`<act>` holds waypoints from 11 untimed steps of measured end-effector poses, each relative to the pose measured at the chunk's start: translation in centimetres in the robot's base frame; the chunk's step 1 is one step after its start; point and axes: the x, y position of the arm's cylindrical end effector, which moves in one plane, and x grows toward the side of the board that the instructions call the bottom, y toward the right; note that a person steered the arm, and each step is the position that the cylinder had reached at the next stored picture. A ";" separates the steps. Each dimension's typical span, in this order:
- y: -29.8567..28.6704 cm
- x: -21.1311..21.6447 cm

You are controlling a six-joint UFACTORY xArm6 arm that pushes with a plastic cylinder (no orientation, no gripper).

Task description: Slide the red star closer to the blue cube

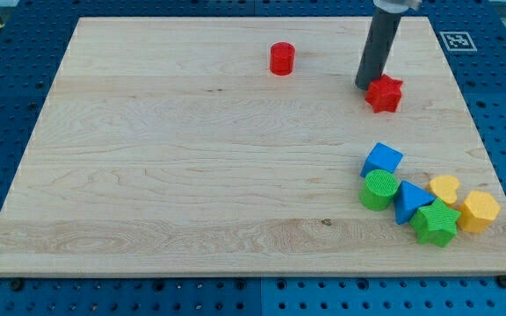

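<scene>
My tip [364, 85] touches the far-left edge of the red star block [384, 93], far right on the pale wooden surface [191, 175]. No pincer fitted, so no state to record. Blue cube block [382, 160] sits nearer, well apart. Step: pushing begun. Next: drive star toward the near side.

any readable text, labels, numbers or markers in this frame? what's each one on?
No readable words, numbers or brand names anywhere.
One black-and-white square fiducial-type marker at the wooden board's top right corner; a pattern, no legible characters.
The coloured blocks and my tip, beside the red star, carry no print.
</scene>
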 end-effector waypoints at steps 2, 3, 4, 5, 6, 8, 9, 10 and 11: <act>1.1 -2.2; 6.5 -2.5; 8.7 1.6; 6.1 2.5; 2.7 2.5; 0.9 3.4; 1.0 2.0; 0.3 0.6; -1.9 -0.5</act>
